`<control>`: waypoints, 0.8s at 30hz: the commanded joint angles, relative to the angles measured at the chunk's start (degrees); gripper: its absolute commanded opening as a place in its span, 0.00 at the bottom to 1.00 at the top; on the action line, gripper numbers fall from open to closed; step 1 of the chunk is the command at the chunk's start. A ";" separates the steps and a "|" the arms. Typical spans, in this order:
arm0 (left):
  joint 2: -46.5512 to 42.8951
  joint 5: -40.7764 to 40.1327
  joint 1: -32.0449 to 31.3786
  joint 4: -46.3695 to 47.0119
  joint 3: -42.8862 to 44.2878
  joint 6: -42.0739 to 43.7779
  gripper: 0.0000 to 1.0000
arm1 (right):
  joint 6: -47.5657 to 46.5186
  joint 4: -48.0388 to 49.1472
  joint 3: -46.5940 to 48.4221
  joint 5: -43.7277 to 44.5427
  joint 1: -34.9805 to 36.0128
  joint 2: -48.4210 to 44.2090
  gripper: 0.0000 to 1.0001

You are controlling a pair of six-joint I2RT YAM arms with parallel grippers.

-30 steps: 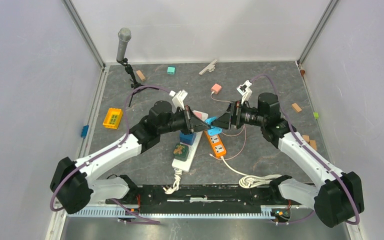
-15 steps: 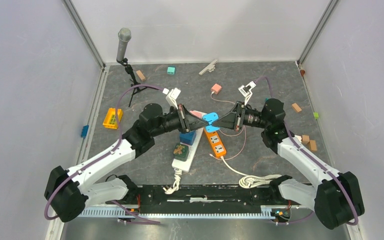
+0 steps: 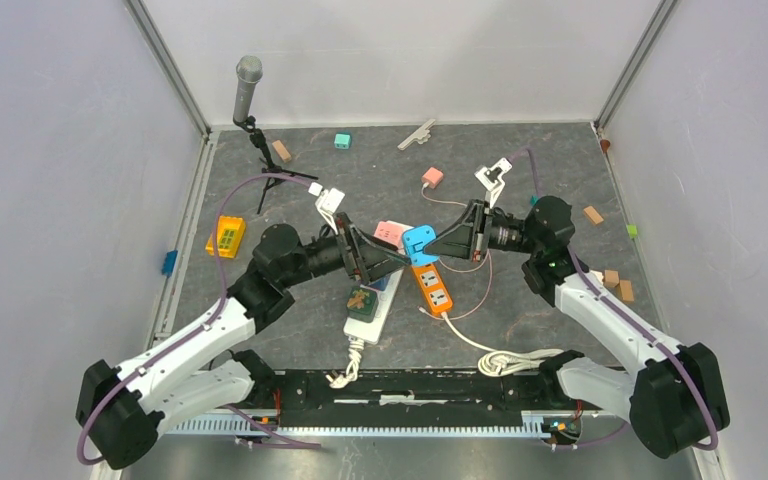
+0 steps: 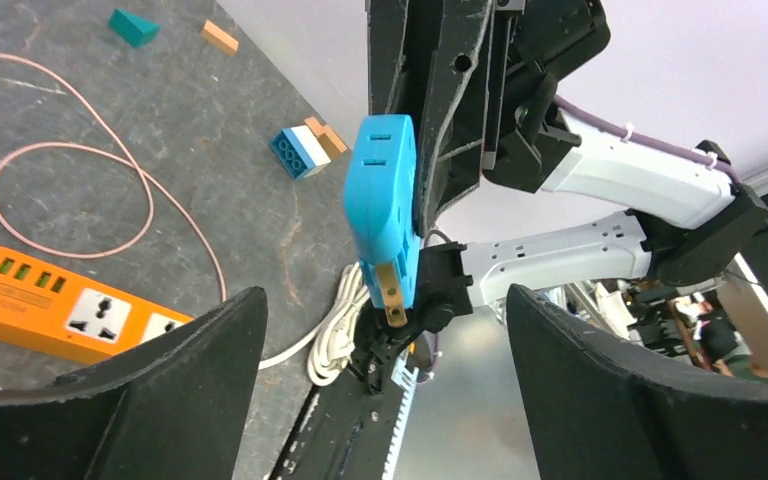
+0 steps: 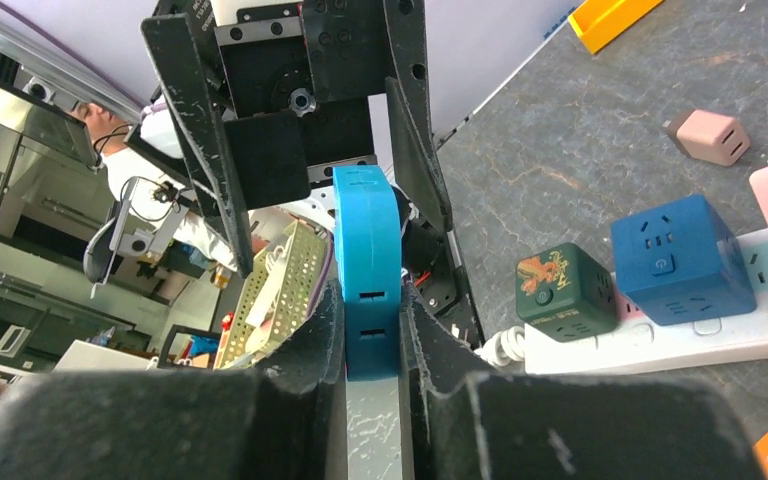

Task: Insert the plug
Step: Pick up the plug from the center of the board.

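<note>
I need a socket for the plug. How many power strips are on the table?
2. The white power strip lies left of centre; the orange power strip lies just right of it. Others may be hidden.

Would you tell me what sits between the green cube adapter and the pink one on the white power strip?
A dark blue cube adapter stands between them on the strip, clearest in the right wrist view.

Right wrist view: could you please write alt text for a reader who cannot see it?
The right gripper pinches a light blue plug between its fingers, facing the open left gripper. To the right, on the grey table, a white power strip carries a green cube and a blue cube.
</note>
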 commanded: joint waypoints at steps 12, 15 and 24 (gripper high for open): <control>3.61 11.32 2.52 7.03 2.13 -2.03 0.81 | -9.60 -11.16 7.45 -0.23 -0.18 -1.22 0.00; 5.60 12.41 2.51 11.34 2.01 -4.39 0.68 | -9.57 -11.61 7.52 -0.56 -0.07 -1.04 0.00; 6.97 12.86 2.50 13.49 1.56 -4.86 0.10 | -10.74 -12.88 7.96 -1.40 0.08 -1.00 0.00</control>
